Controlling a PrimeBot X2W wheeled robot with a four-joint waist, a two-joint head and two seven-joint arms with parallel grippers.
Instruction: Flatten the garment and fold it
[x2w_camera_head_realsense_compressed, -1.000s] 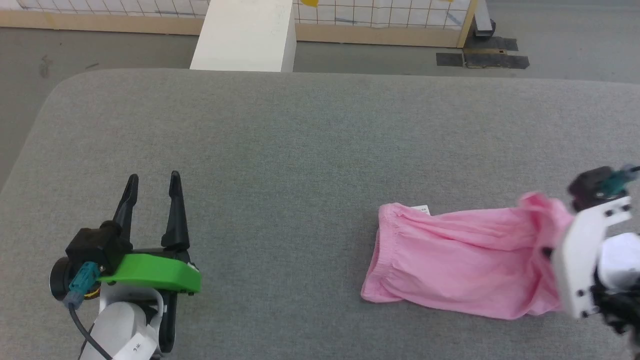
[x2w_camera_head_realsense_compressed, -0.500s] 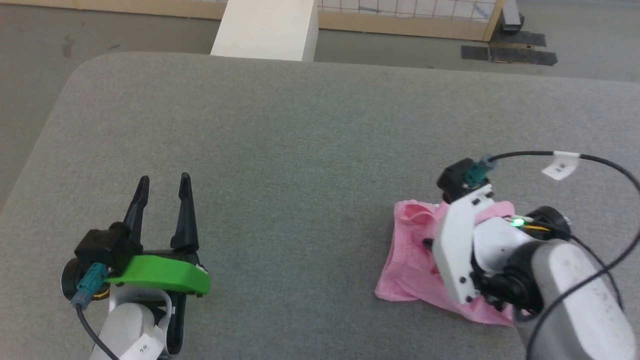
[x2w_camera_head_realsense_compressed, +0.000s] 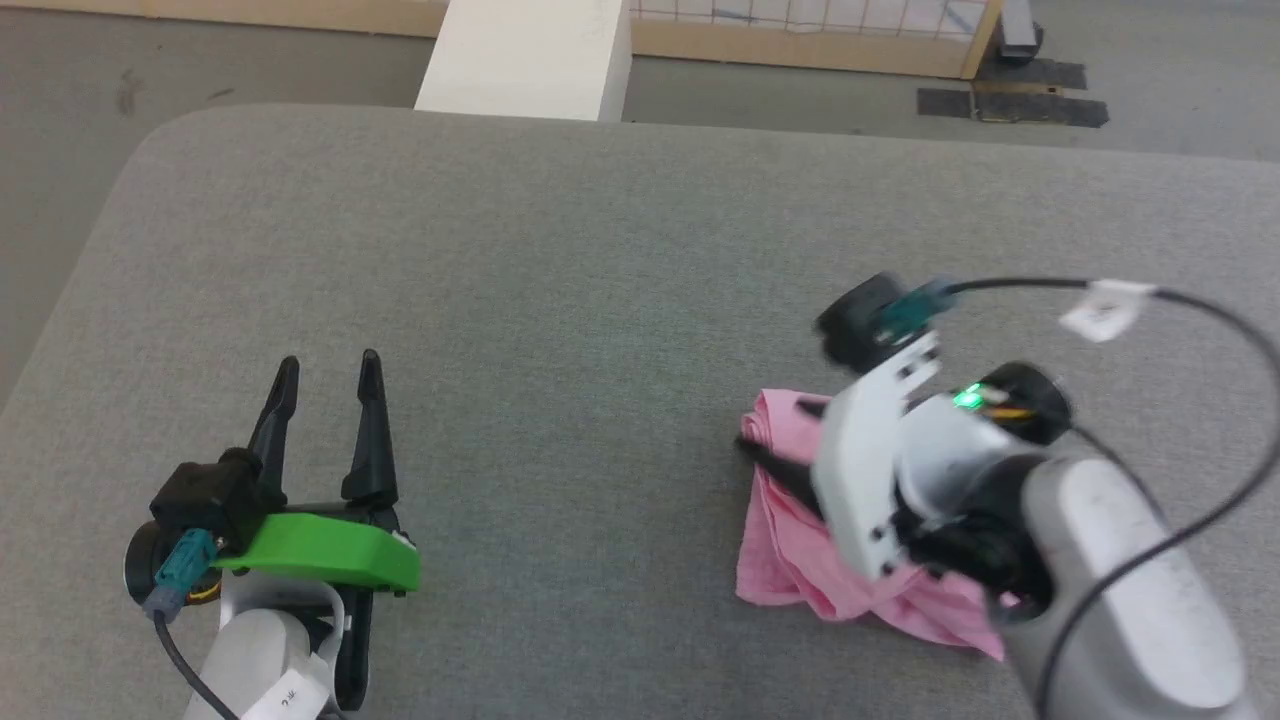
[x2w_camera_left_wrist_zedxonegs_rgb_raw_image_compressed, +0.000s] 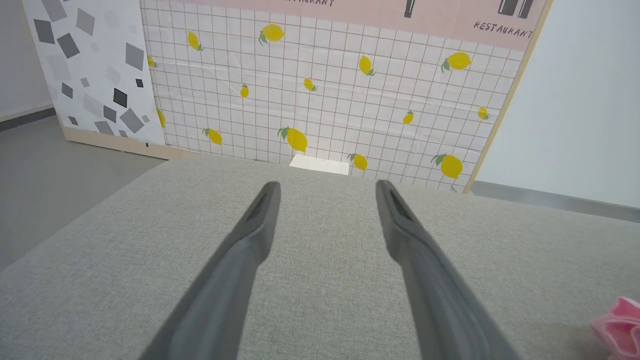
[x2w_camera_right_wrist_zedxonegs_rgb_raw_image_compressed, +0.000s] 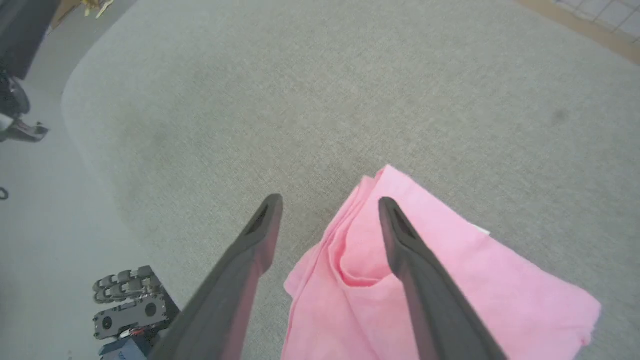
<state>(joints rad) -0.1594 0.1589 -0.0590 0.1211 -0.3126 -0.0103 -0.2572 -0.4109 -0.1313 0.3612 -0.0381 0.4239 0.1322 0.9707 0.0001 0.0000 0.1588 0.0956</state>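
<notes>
At the lower left of the head view, the left gripper (x2w_camera_head_realsense_compressed: 328, 362) with two long dark fingers is seen above the grey, cloth-covered table with rounded corners (x2w_camera_head_realsense_compressed: 600, 250). Its fingers are spread apart and nothing is held between them. In the left wrist view the same gripper (x2w_camera_left_wrist_zedxonegs_rgb_raw_image_compressed: 327, 185) is pointed across bare grey cloth toward a white-tiled panel printed with yellow lemons (x2w_camera_left_wrist_zedxonegs_rgb_raw_image_compressed: 325, 90), and a white block (x2w_camera_left_wrist_zedxonegs_rgb_raw_image_compressed: 320, 164) is seen just past the far table edge. That block (x2w_camera_head_realsense_compressed: 525, 55) is also seen at the top of the head view.

Further right, the light pink, thin fabric garment (x2w_camera_head_realsense_compressed: 790, 540) is found on the right half of the table, toward the near edge, well apart from the left gripper. It is doubled over on itself into a loose, creased heap (not spread flat). A corner of it (x2w_camera_left_wrist_zedxonegs_rgb_raw_image_compressed: 617, 325) is caught at the lower right of the left wrist view.

Over the garment's left edge the right gripper (x2w_camera_right_wrist_zedxonegs_rgb_raw_image_compressed: 330, 200) is held with its fingers parted and nothing pinched between them. In the right wrist view one finger is seen over the pink fabric (x2w_camera_right_wrist_zedxonegs_rgb_raw_image_compressed: 450, 280) and the other over bare table beside the folded edge. Whether the tips touch the cloth cannot be told. A small white sliver (x2w_camera_right_wrist_zedxonegs_rgb_raw_image_compressed: 480, 229) is seen at the fabric's far edge.
</notes>
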